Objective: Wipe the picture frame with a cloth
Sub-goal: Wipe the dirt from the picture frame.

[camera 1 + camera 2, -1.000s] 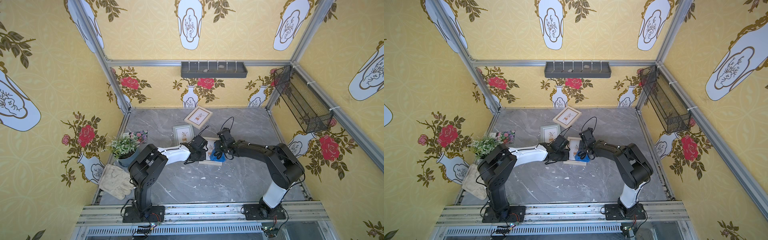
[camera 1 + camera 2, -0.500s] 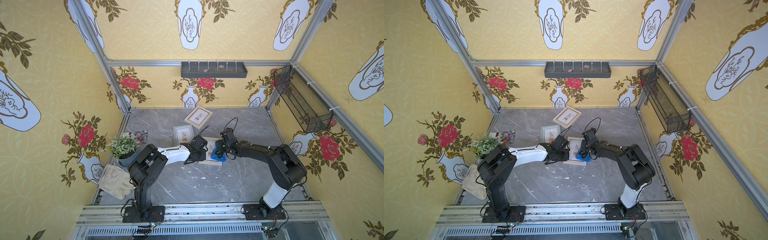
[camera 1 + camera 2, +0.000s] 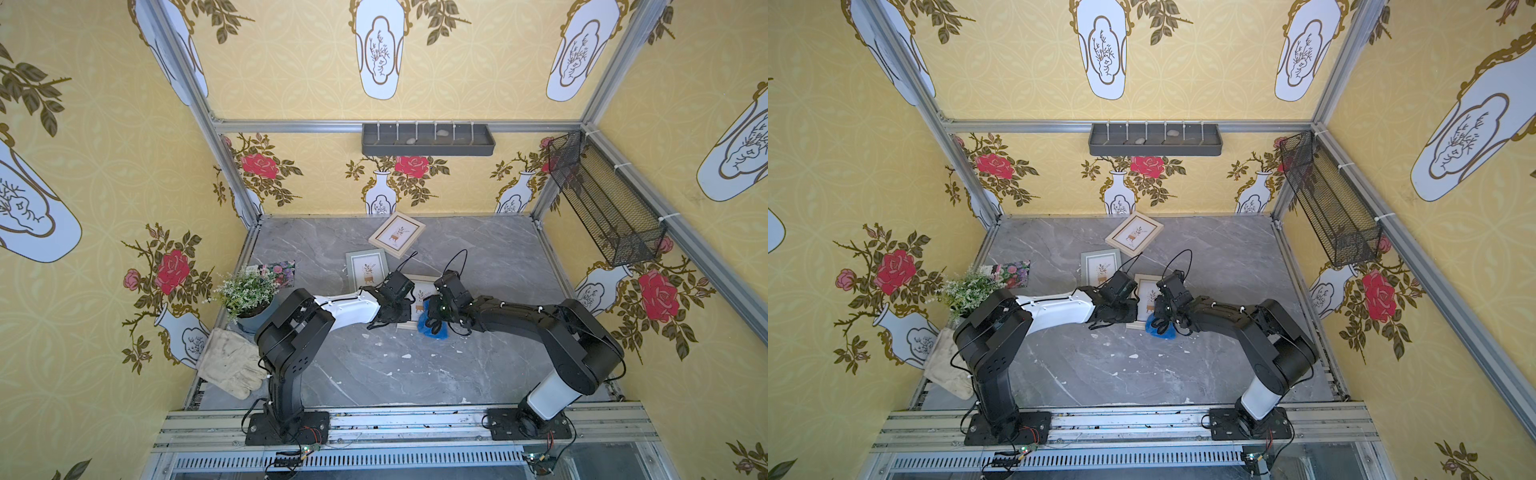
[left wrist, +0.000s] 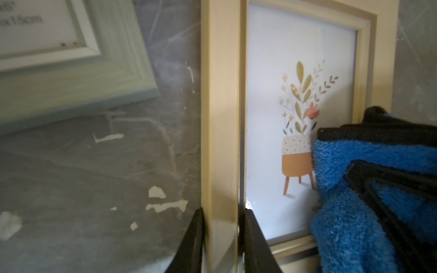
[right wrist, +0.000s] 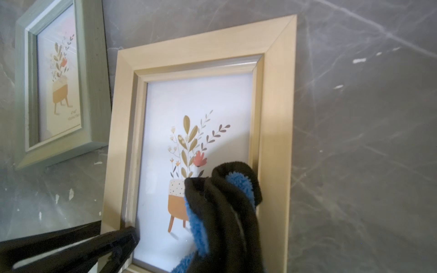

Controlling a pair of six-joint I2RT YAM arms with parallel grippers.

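The frame lies flat on the desk, just beside the green frame. It looks light and rigid, with a slick, breakable pane, so a side rail is the safe hold. The left fingers pinch the rail nearest the green frame. The cloth, soft and bunched, sits on the corner farthest from the green frame, clamped in the right fingers. The green frame's insert reads "x15cm".
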